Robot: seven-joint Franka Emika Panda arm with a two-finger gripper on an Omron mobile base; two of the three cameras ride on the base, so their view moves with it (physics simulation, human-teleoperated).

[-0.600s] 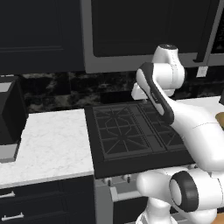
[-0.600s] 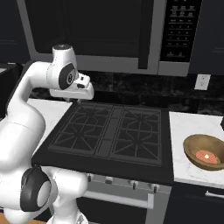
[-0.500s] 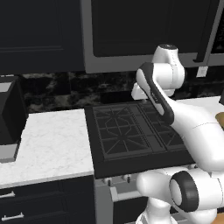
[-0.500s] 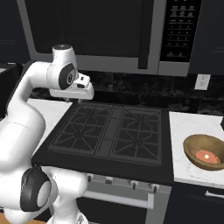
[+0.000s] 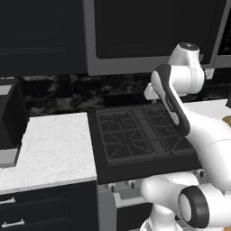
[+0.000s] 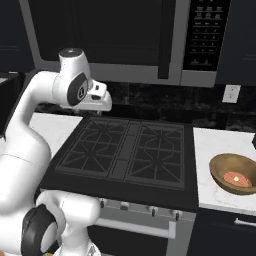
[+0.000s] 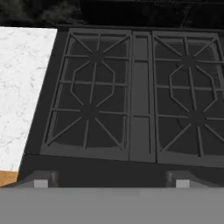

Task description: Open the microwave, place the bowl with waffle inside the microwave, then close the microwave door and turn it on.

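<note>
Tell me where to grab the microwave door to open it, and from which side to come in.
Grip the dark vertical bar handle on the microwave door, at its right edge beside the control panel. Come straight in from the front with the jaws horizontal, one on each side of the bar. It likely swings out from hinges on the left.

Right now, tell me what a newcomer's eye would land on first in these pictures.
The white arm arching over the black stove dominates, its open gripper hanging above the grates with nothing in it. Above the stove hangs the microwave, its door shut, with a dark bar handle. On the white counter right of the stove sits the bowl with the waffle inside.
</note>
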